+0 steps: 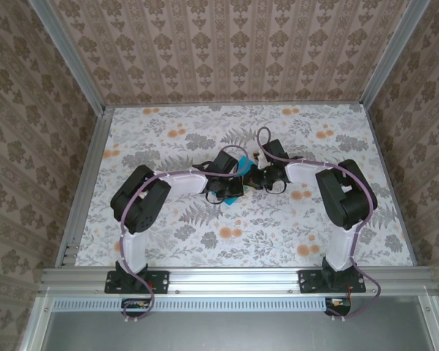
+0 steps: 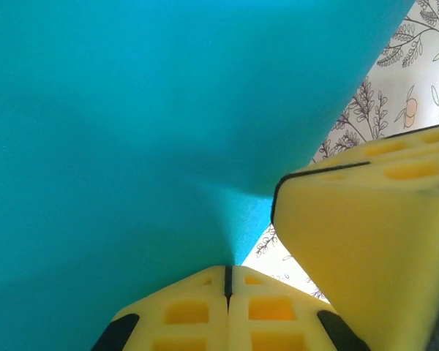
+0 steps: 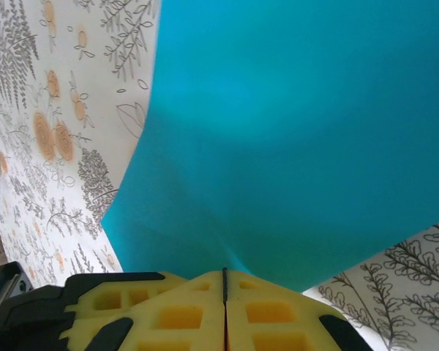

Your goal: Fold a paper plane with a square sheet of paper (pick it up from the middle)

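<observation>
Paper: the blue square sheet of paper (image 1: 243, 167) is pinched between the two arms near the middle of the tabletop (image 1: 168, 131). It looks lifted and billows in a loose curve. I cannot tell whether an edge touches down.
Left jaws: closed on the sheet, the yellow pads (image 2: 205, 311) pressed together, with the paper puckering out of their seam.
Right jaws: closed on the sheet the same way. From the left wrist its pads (image 2: 366, 219) sit just beside the left pair.
Step in hand: I'd say it is the pick-up from the middle, the start of the centre fold.
Progress: early. I see no sharp crease and no pointed shape.
Doing it well: hold both pinches firm and raise them level, so the two halves hang evenly.
Alignment: keep both grips on one straight line, since that line likely becomes the crease.
Caution: don't draw the arms apart, because paper this thin would probably tear or slip at the pinch.
Next: lay it down slowly so the halves meet edge to edge.
</observation>
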